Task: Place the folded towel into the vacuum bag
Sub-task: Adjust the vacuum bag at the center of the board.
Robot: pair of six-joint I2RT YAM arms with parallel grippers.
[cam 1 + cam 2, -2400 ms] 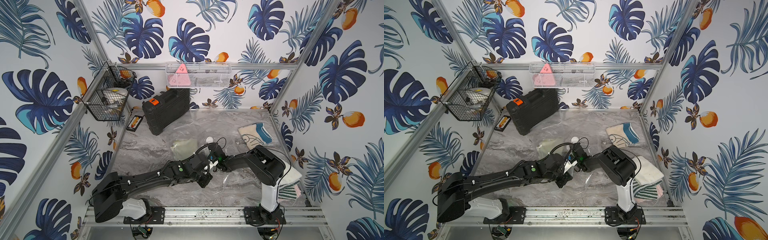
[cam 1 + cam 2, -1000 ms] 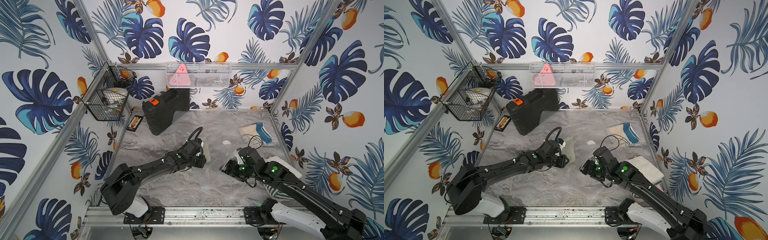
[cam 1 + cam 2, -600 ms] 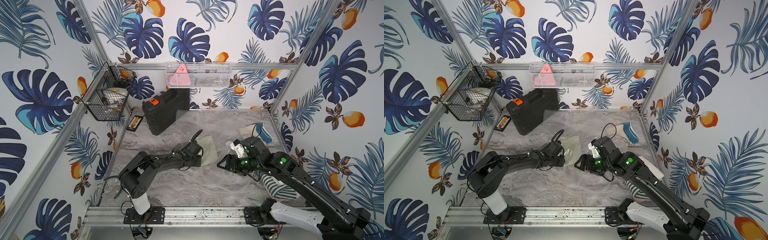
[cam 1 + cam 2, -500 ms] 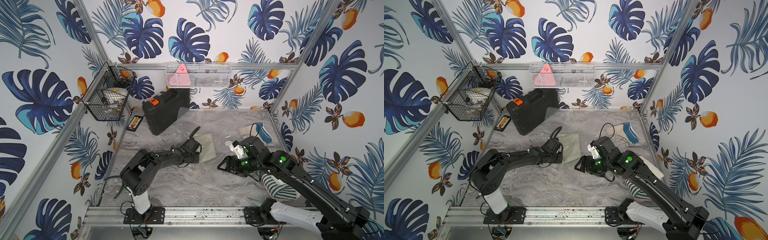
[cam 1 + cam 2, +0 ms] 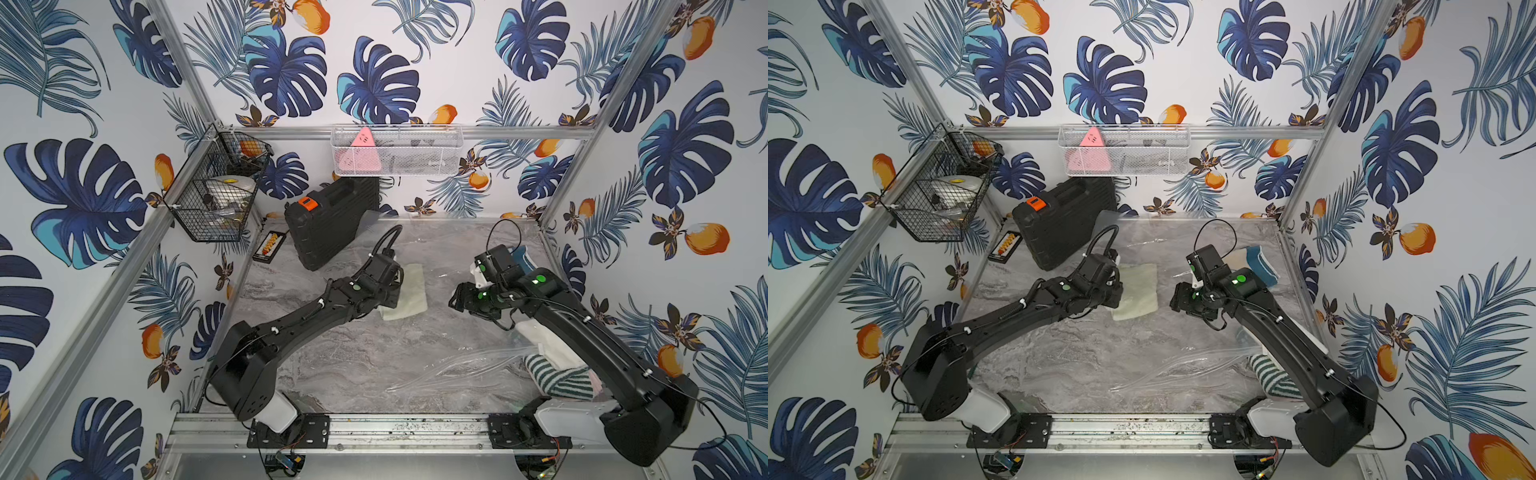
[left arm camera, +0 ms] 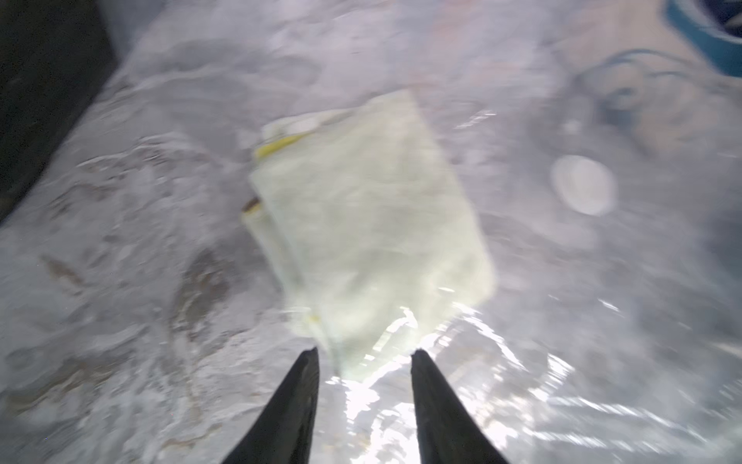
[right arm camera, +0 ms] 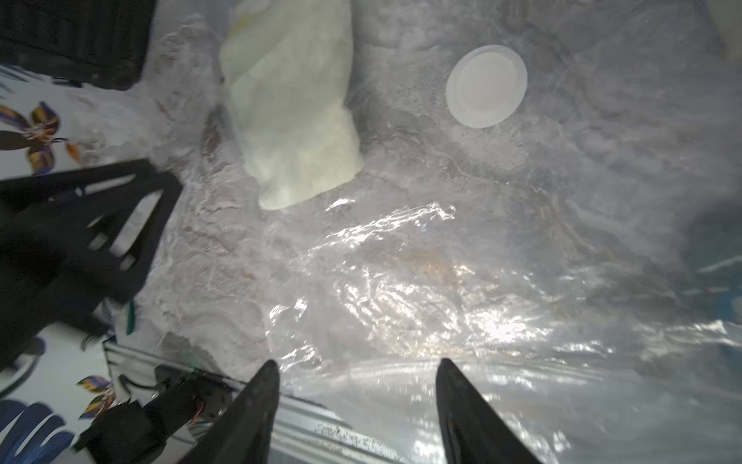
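The folded towel (image 5: 409, 291) lies mid-tabletop, long axis front to back, just ahead of the left gripper (image 6: 364, 350) — spread, empty. Farther off, the right gripper (image 7: 357, 360), likewise spread and empty, hangs over the vacuum bag (image 7: 401, 281).

Leaf-and-fruit wallpaper (image 5: 374, 83) covers the walls around a grey marbled tabletop (image 5: 332, 365) — aluminium rails (image 5: 519, 132) edge it.

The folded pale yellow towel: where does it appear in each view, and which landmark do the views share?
In a top view: folded towel, mid-table, near the black case.
In a top view: same place.
Left wrist: centre, just beyond the left claw.
Right wrist: far ahead of the right claw, near the valve.
Shared landmark: the black case.
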